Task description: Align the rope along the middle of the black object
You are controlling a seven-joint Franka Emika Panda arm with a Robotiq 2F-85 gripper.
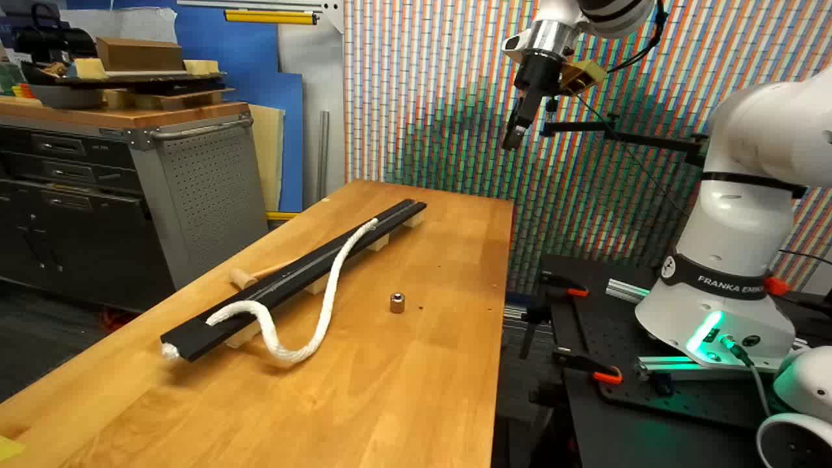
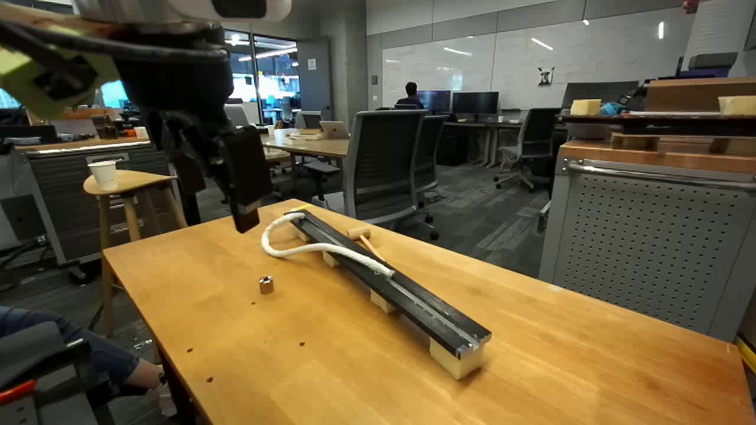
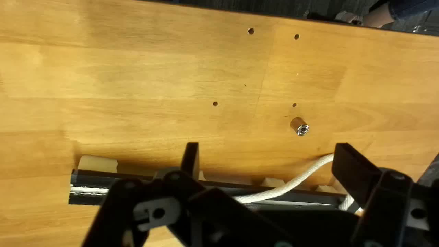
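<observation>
The black bar lies lengthwise above the table on pale blocks, with a groove along its middle. It also shows in the other views. The white rope has one end on the bar's top around mid-length or beyond. From there it bows off the side in a wide loop, dips towards the table and returns to the bar near one end. The loop also shows in the other views. My gripper is open, empty and well above the table. Its fingers hide parts of bar and rope in the wrist view.
A small metal cylinder stands on the table beside the loop, also in the other views. A wooden mallet lies along the bar's opposite side. Pale blocks support the bar. A white tuft shows at the bar's end.
</observation>
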